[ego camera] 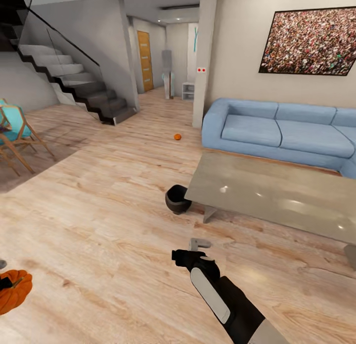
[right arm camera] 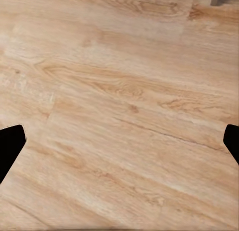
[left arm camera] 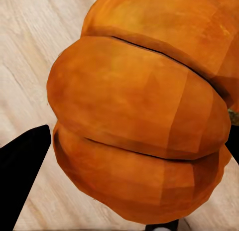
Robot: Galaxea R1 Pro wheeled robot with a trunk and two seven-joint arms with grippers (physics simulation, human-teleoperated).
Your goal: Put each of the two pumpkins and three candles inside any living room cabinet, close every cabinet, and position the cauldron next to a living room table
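The pale wooden floor (ego camera: 99, 220) takes up most of the head view, running back to a dark staircase (ego camera: 84, 86) on the left and a hallway with a wooden door (ego camera: 145, 60). A light blue sofa (ego camera: 282, 131) stands against the right wall beneath a wide framed picture (ego camera: 309, 41). In front of the sofa is the low counter (ego camera: 277, 193) with its pale grey-beige slab top and slanted base. The black cauldron (ego camera: 177, 199) sits on the floor right at the counter's near-left corner, partly tucked under the slab edge. A wooden chair with a teal seat (ego camera: 17, 136) stands at the left edge.

The right arm (ego camera: 227, 299) reaches forward from the bottom of the head view, and the right claw (ego camera: 190, 250) hangs over bare floor; in the right wrist view its two dark fingertips (right arm camera: 10, 144) sit at opposite edges, spread wide with nothing but floorboards between them.

At the lower-left corner of the head view one pumpkin (ego camera: 14, 290) is held by the left claw (left arm camera: 134, 183); in the left wrist view the orange ribbed body sits between the dark fingers (left arm camera: 25, 176), which are closed against it. The other pumpkin (ego camera: 177, 136) lies far off on the floor, between the sofa's left end and the stairs.
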